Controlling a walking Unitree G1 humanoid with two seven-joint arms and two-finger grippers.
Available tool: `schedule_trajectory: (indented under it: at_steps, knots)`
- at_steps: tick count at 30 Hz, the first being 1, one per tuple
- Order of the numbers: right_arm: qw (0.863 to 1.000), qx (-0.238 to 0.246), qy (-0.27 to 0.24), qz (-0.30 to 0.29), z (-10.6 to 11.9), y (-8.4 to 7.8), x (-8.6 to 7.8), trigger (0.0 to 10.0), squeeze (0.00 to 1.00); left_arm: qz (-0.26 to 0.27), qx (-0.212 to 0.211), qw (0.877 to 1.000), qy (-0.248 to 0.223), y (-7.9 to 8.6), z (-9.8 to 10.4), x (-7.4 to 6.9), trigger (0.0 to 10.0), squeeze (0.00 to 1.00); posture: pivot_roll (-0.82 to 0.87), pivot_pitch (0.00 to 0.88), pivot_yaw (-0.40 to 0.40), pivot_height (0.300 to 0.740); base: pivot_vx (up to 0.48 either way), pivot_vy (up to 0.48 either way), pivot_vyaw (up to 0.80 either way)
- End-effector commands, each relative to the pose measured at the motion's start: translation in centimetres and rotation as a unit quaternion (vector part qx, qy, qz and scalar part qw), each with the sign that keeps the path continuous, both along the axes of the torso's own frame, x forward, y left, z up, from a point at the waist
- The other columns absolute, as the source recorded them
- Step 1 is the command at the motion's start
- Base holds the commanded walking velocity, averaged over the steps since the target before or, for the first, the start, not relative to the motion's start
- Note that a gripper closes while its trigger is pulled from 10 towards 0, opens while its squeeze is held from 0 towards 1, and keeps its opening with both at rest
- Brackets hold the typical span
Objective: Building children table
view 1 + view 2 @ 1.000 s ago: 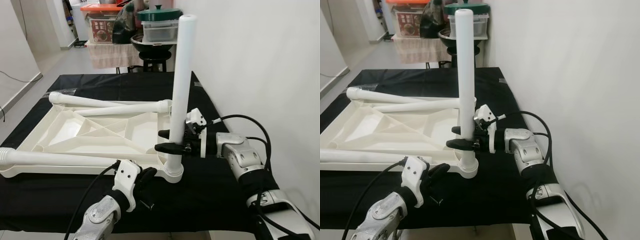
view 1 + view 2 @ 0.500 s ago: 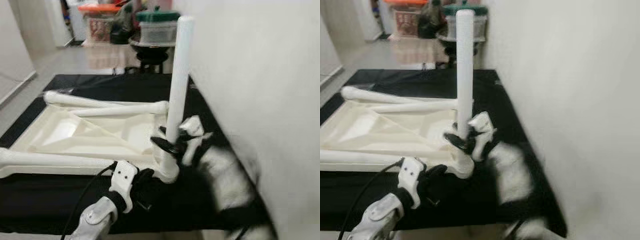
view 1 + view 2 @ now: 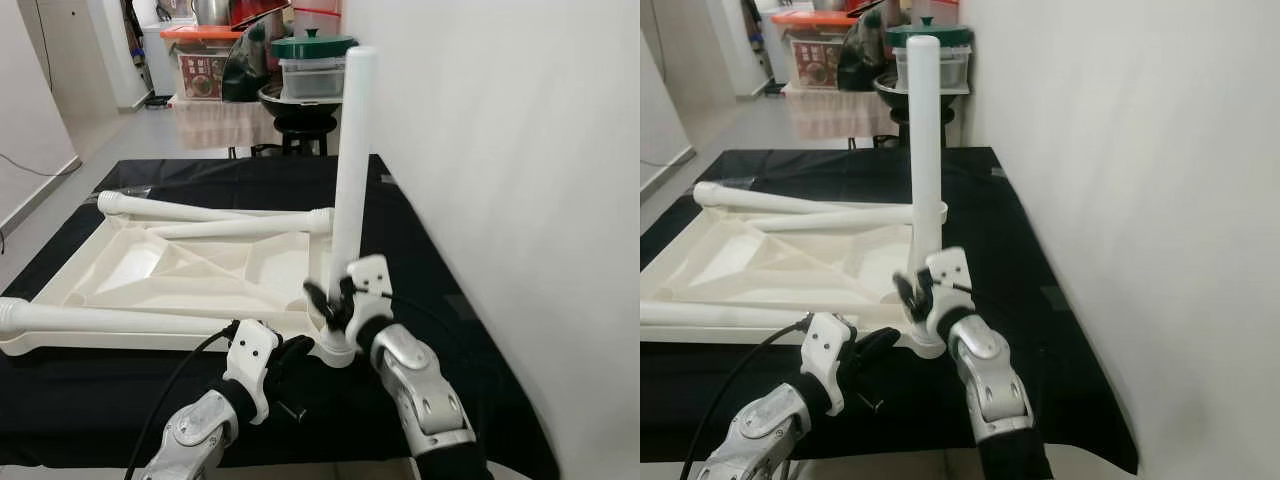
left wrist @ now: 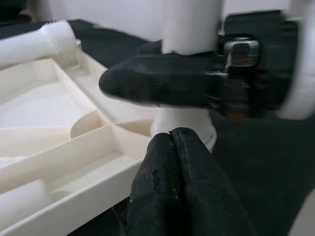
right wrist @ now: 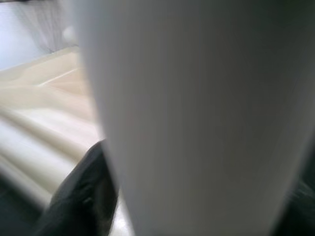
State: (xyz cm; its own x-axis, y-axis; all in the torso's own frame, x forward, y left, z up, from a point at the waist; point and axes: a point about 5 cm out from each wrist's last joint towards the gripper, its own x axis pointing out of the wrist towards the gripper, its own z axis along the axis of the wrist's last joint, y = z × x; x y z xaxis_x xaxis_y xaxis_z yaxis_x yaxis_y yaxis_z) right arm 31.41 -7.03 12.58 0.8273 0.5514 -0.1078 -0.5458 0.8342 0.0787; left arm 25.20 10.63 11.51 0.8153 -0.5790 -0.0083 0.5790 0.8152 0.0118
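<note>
A white children's table top [image 3: 200, 270] lies upside down on a black-covered table [image 3: 430, 260]. One white leg [image 3: 350, 160] stands upright in the socket at its near right corner. My right gripper [image 3: 332, 300] is shut on this upright leg just above the socket; the leg [image 5: 197, 123] looms close in the right wrist view, a black finger [image 5: 83, 196] beside it. My left gripper [image 4: 171, 135] is shut and holds nothing. Its tips [image 3: 298, 350] sit by the socket's base, under the right gripper's finger [image 4: 157, 86].
Three loose white legs lie on the top: two at the far edge [image 3: 180, 208] [image 3: 240, 225] and one along the near edge [image 3: 110, 320]. A white wall [image 3: 500, 150] runs close on the right. A stool with containers [image 3: 310, 70] stands behind the table.
My right arm has swung from the leg's right side round to the near side, its gripper still on the leg. The left gripper has stayed in place.
</note>
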Motion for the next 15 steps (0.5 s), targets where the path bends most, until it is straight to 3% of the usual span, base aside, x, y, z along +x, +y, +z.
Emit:
schedule_trajectory:
  at_steps: [1,3,4,6,7,8,9,10,13,15]
  knots:
    - [0.998,0.015,-0.006,0.066,1.0,1.3,0.0,10.0,1.00,-0.003,0.006,1.000,0.003,-0.1,-0.2,0.1,10.0,0.00,0.03,0.000,-0.026,0.740,0.000,0.000,0.00]
    - [0.996,0.018,-0.011,0.091,1.4,1.5,-0.1,10.0,1.00,-0.003,0.006,1.000,0.003,-0.2,-0.2,0.1,10.0,0.00,0.03,0.000,-0.026,0.740,0.000,0.000,0.00]
    - [0.984,0.012,-0.044,0.171,2.8,1.4,0.1,10.0,0.00,-0.003,0.005,1.000,0.002,-0.2,-0.2,0.2,10.0,0.00,0.03,0.000,-0.034,0.740,0.000,0.000,0.00]
    - [0.984,0.012,-0.044,0.171,2.8,1.4,0.1,10.0,0.00,-0.003,0.005,1.000,0.002,-0.2,-0.2,0.2,10.0,0.00,0.03,0.000,-0.034,0.740,0.000,0.000,0.00]
    - [0.976,0.000,-0.060,0.211,3.4,1.1,0.3,10.0,0.00,-0.003,0.004,1.000,0.002,-0.3,-0.2,0.2,10.0,0.00,0.03,0.000,-0.034,0.740,0.000,0.000,0.00]
    - [0.976,0.000,-0.060,0.211,3.4,1.1,0.3,10.0,0.00,-0.003,0.004,1.000,0.002,-0.3,-0.2,0.2,10.0,0.00,0.03,0.000,-0.034,0.740,0.000,0.000,0.00]
    - [0.964,-0.009,-0.073,0.254,4.0,0.7,0.6,10.0,0.00,-0.002,0.004,1.000,0.002,-0.3,-0.2,0.2,10.0,0.00,0.03,0.000,-0.036,0.740,0.000,0.000,0.00]
    - [0.964,-0.009,-0.073,0.254,4.0,0.7,0.6,10.0,0.00,-0.002,0.004,1.000,0.002,-0.3,-0.2,0.2,10.0,0.00,0.03,0.000,-0.036,0.740,0.000,0.000,0.00]
    - [0.930,-0.021,-0.049,0.363,4.5,-0.9,1.7,10.0,0.00,-0.002,0.003,1.000,0.002,-0.4,-0.2,0.2,10.0,0.00,0.04,0.000,-0.039,0.740,0.000,0.000,0.00]
    - [0.930,-0.021,-0.049,0.363,4.5,-0.9,1.7,10.0,0.00,-0.002,0.003,1.000,0.002,-0.4,-0.2,0.2,10.0,0.00,0.04,0.000,-0.039,0.740,0.000,0.000,0.00]
